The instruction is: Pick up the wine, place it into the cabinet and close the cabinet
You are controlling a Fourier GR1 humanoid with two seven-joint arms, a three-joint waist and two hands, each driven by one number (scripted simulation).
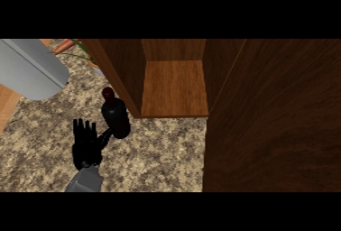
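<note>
Beside the open cabinet [174, 88], the left hand [86, 145], fingers straight, nears the wine bottle [115, 115]; curling squarely around its body should keep it upright.

Hand [86, 145]: black all over, with slim fingers and a shorter thumb on its right side; the surface is dark and nearly featureless.
Fingers [80, 130]: narrow and close-set, the same black as the palm.
Forearm [85, 180]: grey, smooth and tapering, joining directly below the hand; a lighter sheen runs along its right edge.
Markings: none can be made out.
</note>
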